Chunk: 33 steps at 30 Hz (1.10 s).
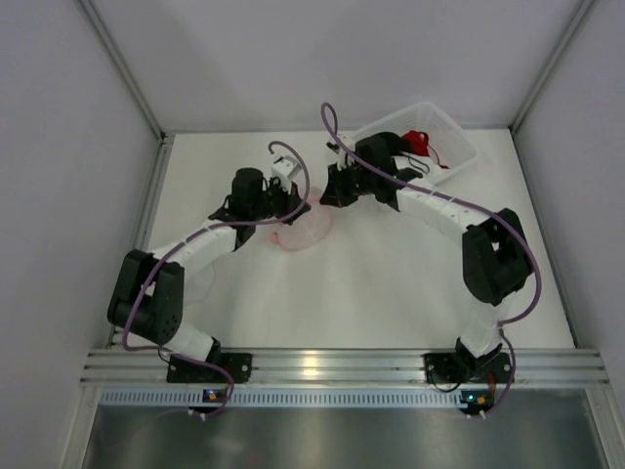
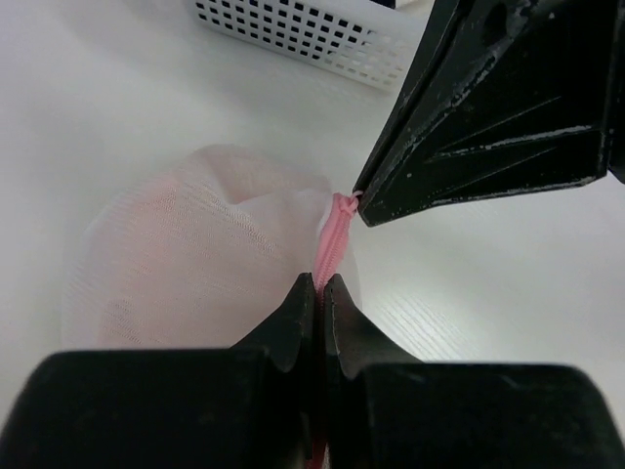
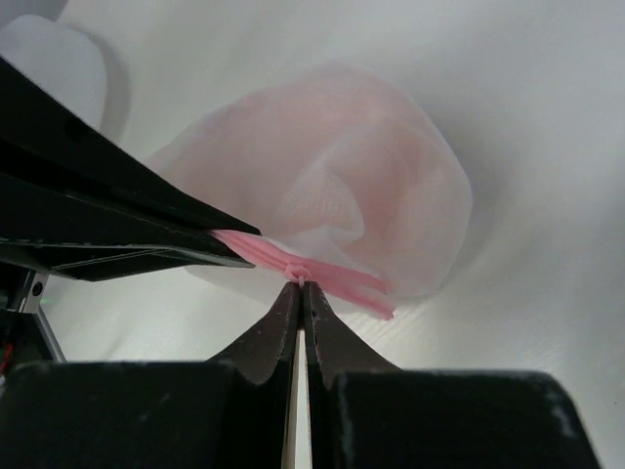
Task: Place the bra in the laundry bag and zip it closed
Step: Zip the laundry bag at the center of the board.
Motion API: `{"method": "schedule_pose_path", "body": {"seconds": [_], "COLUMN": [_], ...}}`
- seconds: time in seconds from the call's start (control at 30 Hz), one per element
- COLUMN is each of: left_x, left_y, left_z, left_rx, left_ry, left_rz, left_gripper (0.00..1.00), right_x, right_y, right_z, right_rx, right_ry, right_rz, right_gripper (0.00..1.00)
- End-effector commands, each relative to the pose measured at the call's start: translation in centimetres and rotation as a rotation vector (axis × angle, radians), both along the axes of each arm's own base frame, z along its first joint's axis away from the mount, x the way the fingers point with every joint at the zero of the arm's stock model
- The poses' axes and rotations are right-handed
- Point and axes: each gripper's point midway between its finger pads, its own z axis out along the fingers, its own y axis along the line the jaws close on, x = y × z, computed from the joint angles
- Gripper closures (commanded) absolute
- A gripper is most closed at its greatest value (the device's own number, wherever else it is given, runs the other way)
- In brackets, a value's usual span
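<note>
A pale pink mesh laundry bag (image 1: 305, 230) is held up over the white table; it also shows in the left wrist view (image 2: 186, 254) and the right wrist view (image 3: 361, 186). Something pink shows faintly through the mesh; I cannot tell if it is the bra. My left gripper (image 2: 320, 285) is shut on the bag's pink zipper tape (image 2: 332, 249). My right gripper (image 3: 300, 286) is shut on the small pink zipper pull (image 3: 299, 275), just beside the left fingers. In the top view both grippers, left (image 1: 289, 200) and right (image 1: 330, 191), meet at the bag's far edge.
A white perforated basket (image 1: 454, 137) stands at the back right, holding a red item (image 1: 418, 142); its wall shows in the left wrist view (image 2: 303, 34). Grey walls enclose the table on three sides.
</note>
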Motion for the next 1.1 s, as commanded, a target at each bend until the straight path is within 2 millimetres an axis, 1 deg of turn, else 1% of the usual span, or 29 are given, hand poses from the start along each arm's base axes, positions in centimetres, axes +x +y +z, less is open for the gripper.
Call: {"method": "schedule_pose_path", "body": {"seconds": [0.0, 0.03, 0.1, 0.13, 0.17, 0.2, 0.23, 0.27, 0.3, 0.33, 0.37, 0.4, 0.43, 0.47, 0.5, 0.53, 0.57, 0.6, 0.63, 0.67, 0.7, 0.73, 0.77, 0.83, 0.87, 0.93, 1.0, 1.03, 1.07], "left_x": [0.4, 0.5, -0.2, -0.3, -0.6, -1.2, -1.2, -1.8, -2.2, -2.9, -2.8, -3.7, -4.0, -4.7, -5.2, -5.6, -5.9, -6.3, -6.3, -6.0, -6.0, -5.7, -5.3, -5.4, -5.2, -5.5, -4.3, -4.3, -3.1], "left_y": [1.7, 2.0, 2.8, 3.0, 3.1, 3.5, 3.9, 4.3, 4.7, 5.5, 5.5, 5.9, 6.1, 6.1, 6.0, 5.9, 5.8, 5.6, 5.5, 5.4, 5.6, 5.7, 5.7, 5.1, 4.6, 3.4, 2.4, 1.6, 1.0], "left_z": [4.8, 5.6, 6.4, 7.0, 7.3, 7.4, 7.9, 7.0, 8.1, 8.3, 8.6, 8.5, 8.5, 7.6, 7.9, 7.7, 7.7, 7.2, 7.2, 8.4, 7.9, 8.2, 9.2, 10.0, 10.7, 11.3, 11.8, 11.8, 11.7], "left_rx": [-0.122, -0.153, -0.226, -0.255, -0.288, -0.308, -0.334, -0.349, -0.38, -0.415, -0.428, -0.441, -0.45, -0.444, -0.445, -0.44, -0.425, -0.4, -0.362, -0.348, -0.31, -0.272, -0.264, -0.25, -0.232, -0.208, -0.192, -0.179, -0.177], "left_ry": [-0.118, -0.133, -0.11, -0.117, -0.096, -0.092, -0.107, -0.074, -0.102, -0.109, -0.11, -0.113, -0.112, -0.097, -0.109, -0.106, -0.115, -0.093, -0.109, -0.132, -0.113, -0.146, -0.169, -0.204, -0.236, -0.275, -0.29, -0.305, -0.292], "left_rz": [0.144, 0.175, 0.216, 0.234, 0.252, 0.27, 0.297, 0.321, 0.34, 0.373, 0.378, 0.386, 0.393, 0.38, 0.363, 0.35, 0.327, 0.302, 0.285, 0.276, 0.28, 0.269, 0.265, 0.212, 0.166, 0.054, 0.0, -0.065, -0.078], "left_gripper": [1.0, 1.0, 1.0, 1.0, 1.0, 1.0, 1.0, 1.0, 1.0, 1.0, 1.0, 1.0, 1.0, 1.0, 1.0, 0.99, 0.95, 0.73, 0.55, 0.38, 0.2, 0.16, 0.15, 0.13, 0.12, 0.12, 0.12, 0.14, 0.14], "right_x": [1.7, 1.6, 2.1, 1.9, 1.9, 1.9, 1.7, 1.5, 1.4, 1.1, 0.9, 0.8, 0.4, 0.3, -0.1, -0.4, -0.7, -0.8, -1.0, -1.1, -1.0, -1.3, -1.6, -1.7, -1.9, -2.3, -2.4, -2.5, -2.5], "right_y": [-1.0, -1.5, -2.4, -2.8, -3.0, -3.1, -3.3, -3.3, -3.4, -3.5, -3.7, -3.9, -4.1, -4.4, -4.5, -4.8, -4.8, -4.8, -4.7, -4.7, -4.5, -4.2, -4.2, -4.0, -3.8, -3.6, -3.5, -3.4, -3.4], "right_z": [5.0, 4.2, 4.2, 3.5, 3.3, 3.5, 2.9, 2.9, 2.7, 2.3, 1.8, 1.8, 1.3, 1.1, 1.4, 1.0, 1.1, 1.6, 2.0, 2.4, 3.2, 3.6, 4.0, 5.1, 5.7, 6.7, 7.8, 8.2, 8.4], "right_rx": [0.092, 0.087, 0.105, 0.101, 0.102, 0.114, 0.113, 0.118, 0.123, 0.123, 0.115, 0.118, 0.112, 0.113, 0.114, 0.106, 0.107, 0.103, 0.105, 0.101, 0.106, 0.112, 0.099, 0.084, 0.075, 0.068, 0.064, 0.067, 0.061], "right_ry": [-0.063, -0.044, -0.033, -0.016, -0.008, -0.011, 0.004, 0.006, 0.014, 0.027, 0.036, 0.041, 0.056, 0.059, 0.055, 0.062, 0.058, 0.037, 0.033, 0.01, -0.008, -0.012, -0.041, -0.084, -0.114, -0.13, -0.16, -0.165, -0.173], "right_rz": [-0.092, -0.108, -0.141, -0.151, -0.159, -0.167, -0.171, -0.175, -0.183, -0.19, -0.194, -0.202, -0.206, -0.21, -0.208, -0.21, -0.199, -0.182, -0.163, -0.14, -0.124, -0.097, -0.061, -0.033, 0.001, 0.033, 0.064, 0.079, 0.087], "right_gripper": [1.0, 1.0, 1.0, 1.0, 1.0, 1.0, 1.0, 1.0, 1.0, 1.0, 1.0, 1.0, 1.0, 1.0, 1.0, 1.0, 1.0, 1.0, 1.0, 1.0, 1.0, 1.0, 1.0, 1.0, 1.0, 1.0, 1.0, 1.0, 1.0]}}
